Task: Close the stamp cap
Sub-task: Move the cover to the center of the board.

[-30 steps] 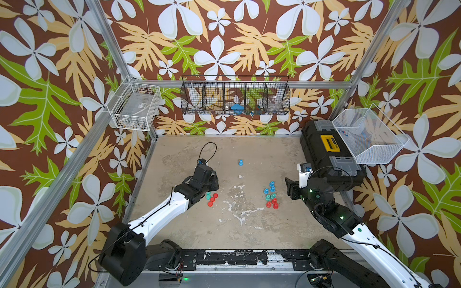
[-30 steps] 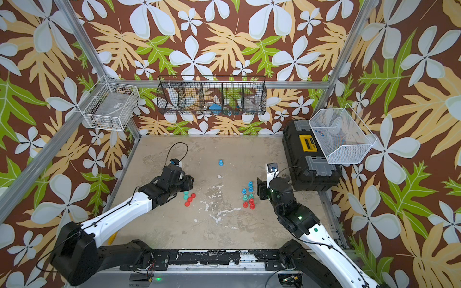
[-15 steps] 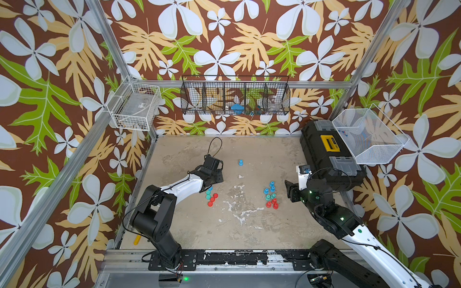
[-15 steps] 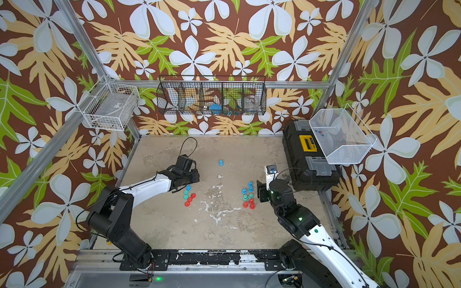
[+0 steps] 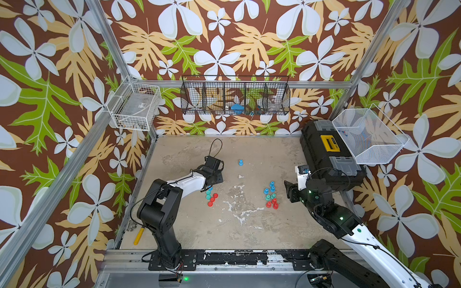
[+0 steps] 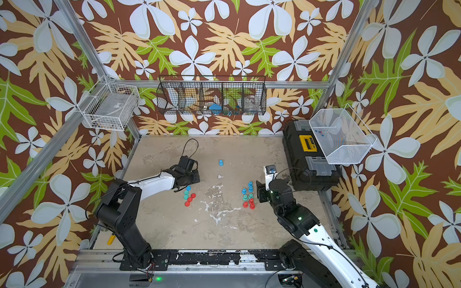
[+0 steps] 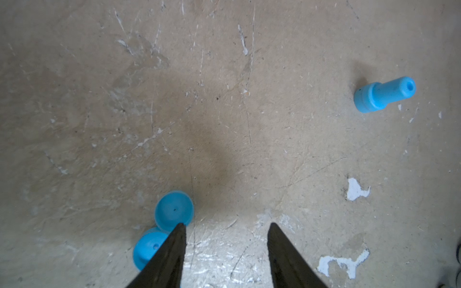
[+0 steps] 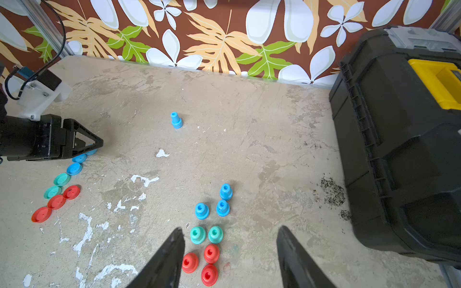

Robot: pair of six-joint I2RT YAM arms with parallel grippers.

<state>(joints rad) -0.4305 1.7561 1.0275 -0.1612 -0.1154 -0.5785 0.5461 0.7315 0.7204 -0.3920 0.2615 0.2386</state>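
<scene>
Several flat stamp caps (image 8: pixel 61 179), blue, teal and red, lie in a row on the left of the table (image 5: pixel 249 232). Several upright stamps (image 8: pixel 215 234) in the same colours stand in a cluster on the right. One blue stamp (image 5: pixel 240 162) stands alone farther back, also seen as the lone stamp (image 7: pixel 381 94) in the left wrist view. My left gripper (image 7: pixel 227 225) hovers open over the back end of the cap row, one finger beside a blue cap (image 7: pixel 174 210), nothing between the fingers. My right gripper (image 8: pixel 230 229) is open just right of the stamp cluster (image 5: pixel 270 197).
A black toolbox (image 5: pixel 329 159) fills the back right corner, close behind my right arm. Wire baskets hang on the walls: a white basket (image 5: pixel 134 107), a black basket (image 5: pixel 235 98), and a tilted white basket (image 5: pixel 366 136). A yellow tool (image 5: pixel 138 235) lies at the table's front left edge.
My left arm has folded up at the elbow and its gripper has come down lower over the blue caps. My right gripper has stayed nearly in place, its jaws narrowing slightly.
</scene>
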